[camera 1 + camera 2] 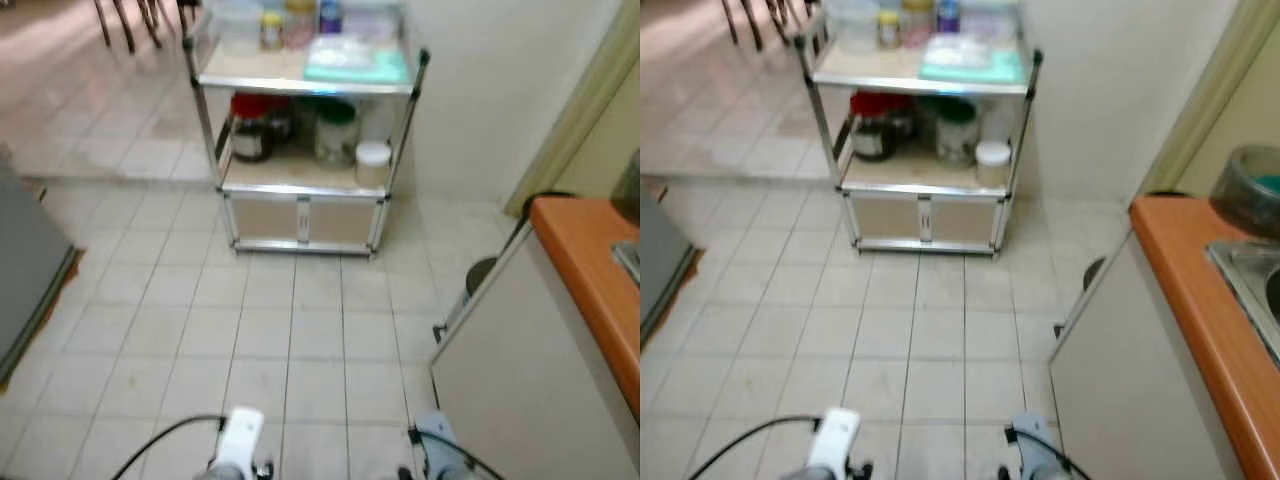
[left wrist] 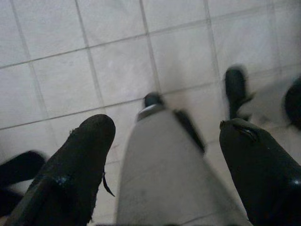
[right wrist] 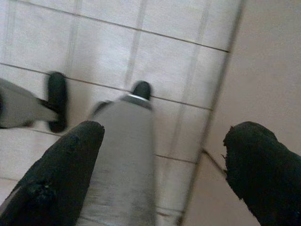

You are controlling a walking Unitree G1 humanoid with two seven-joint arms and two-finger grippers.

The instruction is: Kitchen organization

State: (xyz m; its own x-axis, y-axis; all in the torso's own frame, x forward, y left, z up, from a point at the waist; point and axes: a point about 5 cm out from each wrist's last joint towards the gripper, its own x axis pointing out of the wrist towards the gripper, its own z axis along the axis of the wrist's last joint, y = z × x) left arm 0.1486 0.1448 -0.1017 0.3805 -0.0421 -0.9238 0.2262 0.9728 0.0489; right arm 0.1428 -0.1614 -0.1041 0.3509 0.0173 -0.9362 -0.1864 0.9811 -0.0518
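Left gripper (image 2: pixel 164 155): fingers spread, empty, hanging over floor tiles. Right gripper (image 3: pixel 164 165): likewise spread, empty. Far centre, metal shelf cart (image 1: pixel 305 190): dark jar (image 1: pixel 250 138) left, white-lidded jar (image 1: pixel 372 163) right; probably glass, heavy, slippery; grasp around body. Labels blurred. Right, orange counter (image 1: pixel 1200 300), cut off.

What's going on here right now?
Nothing is being handled. The robot stands on the tiled floor facing a metal cart stocked with jars by the wall. An orange counter runs along its right. The left gripper and right gripper hang low over the floor, both open and holding nothing.
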